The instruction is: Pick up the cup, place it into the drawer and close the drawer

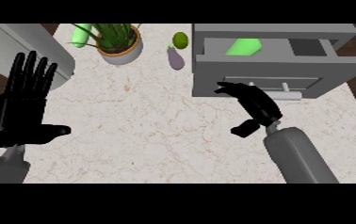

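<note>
A bright green cup [243,47] lies inside the open grey drawer [272,68] at the upper right. My right hand [252,101] is just in front of the drawer's front panel, near its white handle [287,96], with fingers stretched toward the panel and holding nothing. My left hand [26,100] rests open at the left edge, fingers up, away from the drawer.
A potted plant [118,42] stands at the back centre-left, with a light green object [82,34] beside it. A purple eggplant [175,58] and a green lime [180,40] lie left of the drawer. A grey appliance [42,49] sits at the upper left.
</note>
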### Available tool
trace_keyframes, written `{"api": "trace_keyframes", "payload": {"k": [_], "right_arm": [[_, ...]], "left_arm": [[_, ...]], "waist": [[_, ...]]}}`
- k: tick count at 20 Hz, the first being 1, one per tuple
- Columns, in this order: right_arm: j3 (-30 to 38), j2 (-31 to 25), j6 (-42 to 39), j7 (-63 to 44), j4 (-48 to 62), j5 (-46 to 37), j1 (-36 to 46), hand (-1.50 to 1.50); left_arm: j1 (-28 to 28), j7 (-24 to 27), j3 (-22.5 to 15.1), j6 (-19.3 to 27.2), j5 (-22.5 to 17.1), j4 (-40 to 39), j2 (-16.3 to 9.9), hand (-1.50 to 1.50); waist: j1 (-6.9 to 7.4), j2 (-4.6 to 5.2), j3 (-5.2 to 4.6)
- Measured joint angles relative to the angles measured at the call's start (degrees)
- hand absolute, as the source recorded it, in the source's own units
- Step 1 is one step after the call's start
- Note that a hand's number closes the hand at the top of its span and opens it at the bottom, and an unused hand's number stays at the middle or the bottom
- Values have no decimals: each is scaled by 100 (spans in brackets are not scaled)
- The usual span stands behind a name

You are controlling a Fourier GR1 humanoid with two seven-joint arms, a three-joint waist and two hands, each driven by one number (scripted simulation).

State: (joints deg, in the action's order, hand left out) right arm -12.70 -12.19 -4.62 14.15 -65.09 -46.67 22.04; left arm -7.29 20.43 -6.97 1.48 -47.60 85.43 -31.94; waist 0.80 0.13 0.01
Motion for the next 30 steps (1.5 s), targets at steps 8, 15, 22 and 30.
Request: {"api": "trace_keyframes", "payload": {"k": [8,15,22,30], "right_arm": [[667,177,435,888,2361,28,1428,-150],[1130,-118,193,1845,3808,219,2417,-150],[1350,-341,-66,2223,4626,257,2997,-150],[1446,-429,-330,2573,5093,289,3145,-150]], "left_arm": [[260,39,331,-555,86,-107,74,-150],[130,-105,424,-663,93,-137,148,-150],[1,-142,430,-791,155,-246,181,-150],[-49,19,388,-863,372,-417,264,-150]], "waist": [[76,-6,-10],[201,-20,-16],[300,9,-17],[356,46,-7]]}}
